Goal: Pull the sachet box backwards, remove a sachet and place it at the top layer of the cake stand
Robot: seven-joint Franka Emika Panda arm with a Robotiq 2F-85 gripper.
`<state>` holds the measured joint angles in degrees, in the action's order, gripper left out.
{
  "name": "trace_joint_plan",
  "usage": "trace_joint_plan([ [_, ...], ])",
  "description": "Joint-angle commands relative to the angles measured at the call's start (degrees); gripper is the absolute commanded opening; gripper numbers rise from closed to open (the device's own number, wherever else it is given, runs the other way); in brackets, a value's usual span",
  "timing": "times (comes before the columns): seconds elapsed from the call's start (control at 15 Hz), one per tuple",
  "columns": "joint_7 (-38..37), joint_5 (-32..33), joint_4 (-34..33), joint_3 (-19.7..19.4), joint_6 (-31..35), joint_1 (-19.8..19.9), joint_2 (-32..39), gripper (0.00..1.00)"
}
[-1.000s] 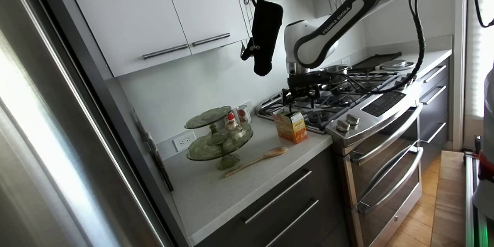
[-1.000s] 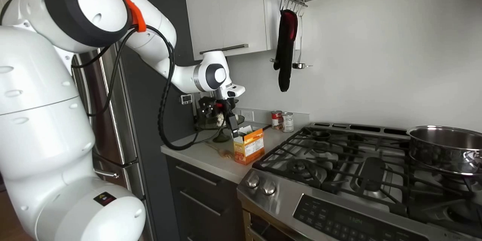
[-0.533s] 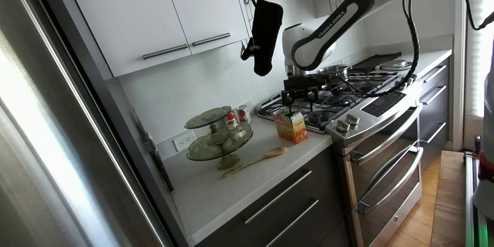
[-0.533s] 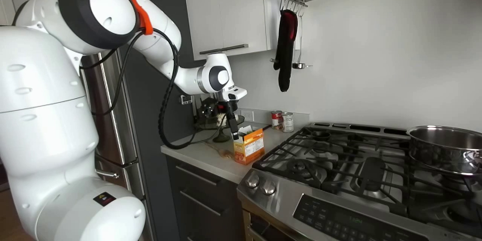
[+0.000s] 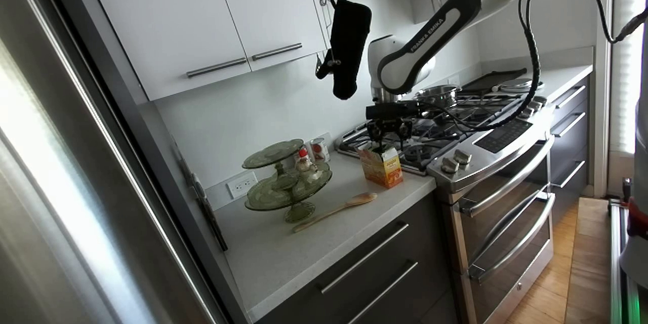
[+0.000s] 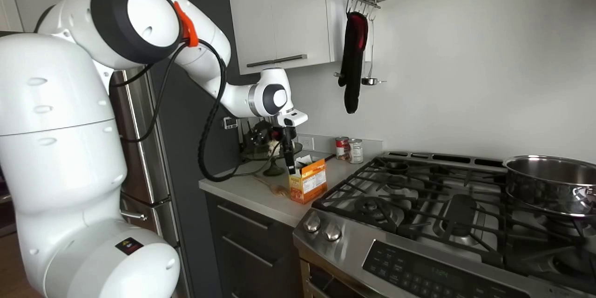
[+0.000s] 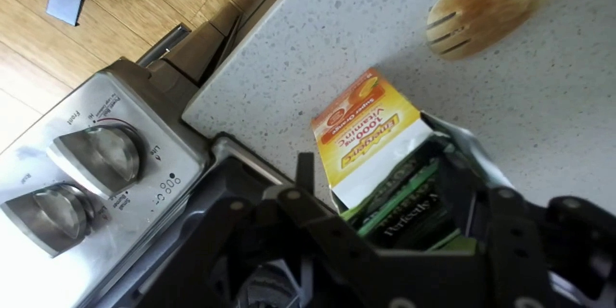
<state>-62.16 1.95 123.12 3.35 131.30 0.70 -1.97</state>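
Holds the gripper [image 7: 378, 173] wide over the open-topped sachet box [image 7: 370, 130] on the counter [image 7: 337, 19], with one finger [image 7: 304, 173] outside and the other at its mouth, too dark to tell how deep. Partly covers the sachets [image 7: 414, 221] and, in an exterior view, the cake stand [image 6: 257, 154].

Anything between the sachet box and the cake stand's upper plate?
Nothing visible blocks a raised path from the sachet box. Toward the box, a red-topped object stands on the lower plate, seemingly lower than the upper plate.
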Motion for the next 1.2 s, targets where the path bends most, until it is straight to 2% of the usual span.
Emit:
trace_joint_plan([
  [0.0,-2.27,-1.14,-1.28,-0.55,0.14,-0.59,0.88,0.43],
  [0.07,-2.6,-1.07,-1.45,-0.55,0.17,-0.62,0.92,0.41],
  [0.13,-2.91,-0.91,-1.73,-0.55,0.15,-0.64,1.05,0.44],
  [0.2,-3.17,-0.92,-2.03,-0.56,0.23,-0.64,1.17,0.32],
  [0.47,-3.71,-0.61,-3.14,-0.62,0.21,-0.66,1.91,0.15],
  [0.53,-3.6,-0.59,-3.41,-0.65,0.22,-0.66,1.96,0.04],
  [0.6,-3.84,-0.18,-3.67,-0.68,0.08,-0.66,1.91,0.0],
  [1.13,-4.59,4.71,-5.68,-0.99,-4.04,-0.39,-1.36,0.0],
])
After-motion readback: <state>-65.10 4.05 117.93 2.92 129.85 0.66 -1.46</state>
